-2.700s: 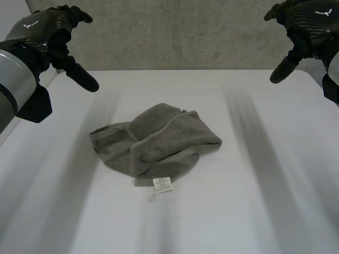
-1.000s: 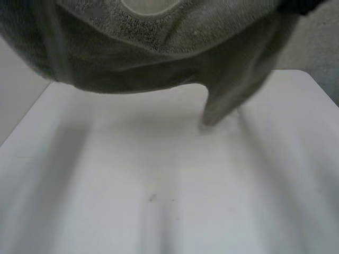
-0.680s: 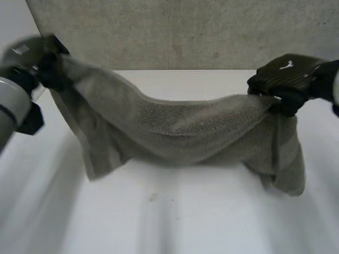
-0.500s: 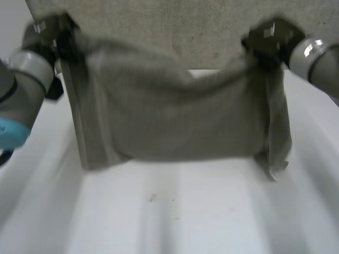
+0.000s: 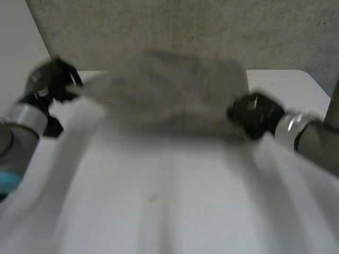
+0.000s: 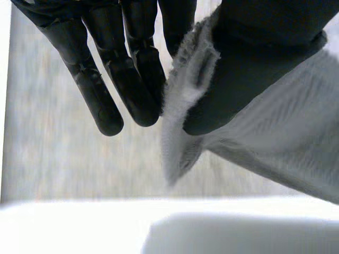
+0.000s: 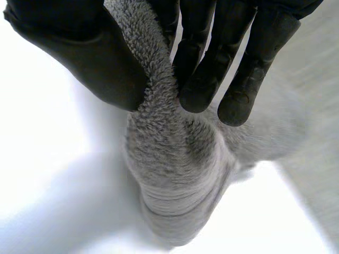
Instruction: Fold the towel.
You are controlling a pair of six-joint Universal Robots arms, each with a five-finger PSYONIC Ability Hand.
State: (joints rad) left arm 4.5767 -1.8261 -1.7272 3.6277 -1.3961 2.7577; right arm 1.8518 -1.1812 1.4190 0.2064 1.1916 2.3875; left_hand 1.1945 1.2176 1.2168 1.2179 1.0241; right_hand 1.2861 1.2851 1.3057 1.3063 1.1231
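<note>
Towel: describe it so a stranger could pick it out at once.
Over the far half of the white table, the towel stretches between the left hand and the right hand, each pinching an end. It is grey and fuzzy, the one soft thing among hard black hands.

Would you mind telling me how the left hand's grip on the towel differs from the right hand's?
The left hand pinches a thin edge of the towel, which stretches away from it; the right hand pinches a thick bunch that hangs below it. In the head view, the left hand sits higher than the right hand. Both pinch the towel between thumb and straight fingers.
</note>
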